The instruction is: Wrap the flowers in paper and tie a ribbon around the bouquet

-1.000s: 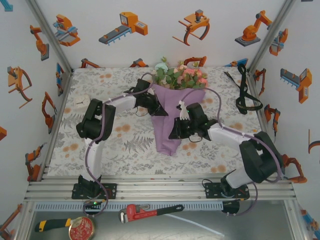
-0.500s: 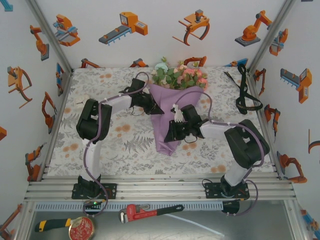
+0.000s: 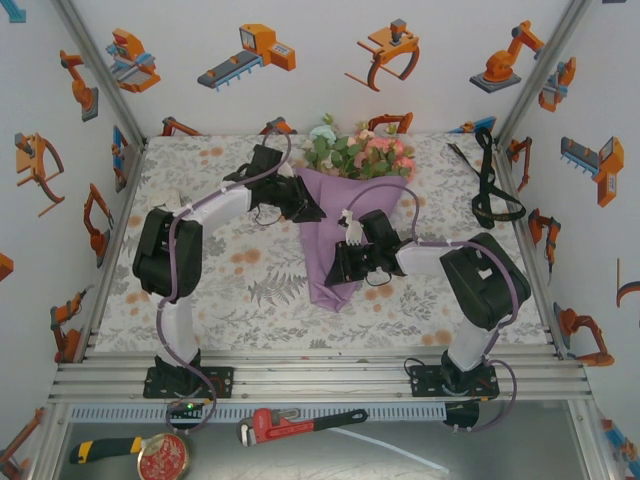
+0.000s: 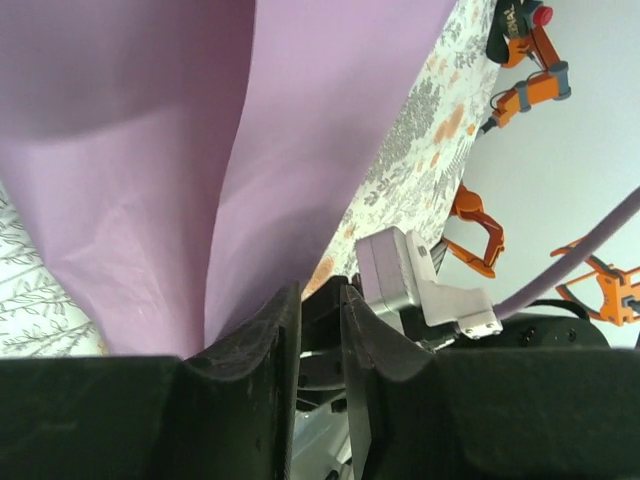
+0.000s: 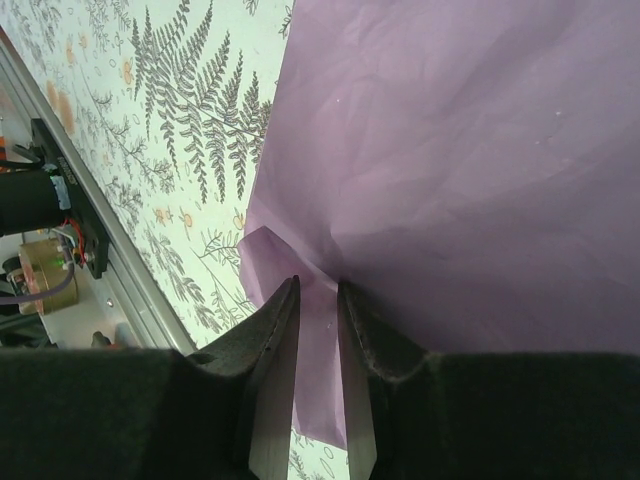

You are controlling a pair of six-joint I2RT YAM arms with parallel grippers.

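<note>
The bouquet (image 3: 352,190) lies mid-table: a lilac paper (image 3: 335,270) cone with its tip toward me, and the pink, cream and blue flowers (image 3: 365,152) at its far end. My left gripper (image 3: 306,207) sits at the cone's upper left edge. Its fingers (image 4: 320,290) stand slightly apart with nothing between them, and the paper (image 4: 200,150) lies just beside the left finger. My right gripper (image 3: 342,265) rests on the cone's lower half. It (image 5: 318,282) is partly open around a creased fold of paper (image 5: 450,150). The black ribbon (image 3: 484,170) lies coiled at the far right.
The floral table cover (image 3: 210,290) lies bare on the left and front. Printed walls close in the left, back and right sides. A red wrench (image 3: 290,425), a yellow-handled tool (image 3: 105,450) and a round tin (image 3: 163,458) lie on the shelf in front of the arm bases.
My left gripper has opened off the paper and its elbow has swung left. The right arm has folded in, carrying its gripper down and slightly left on the cone. The cone's tip shifted slightly left.
</note>
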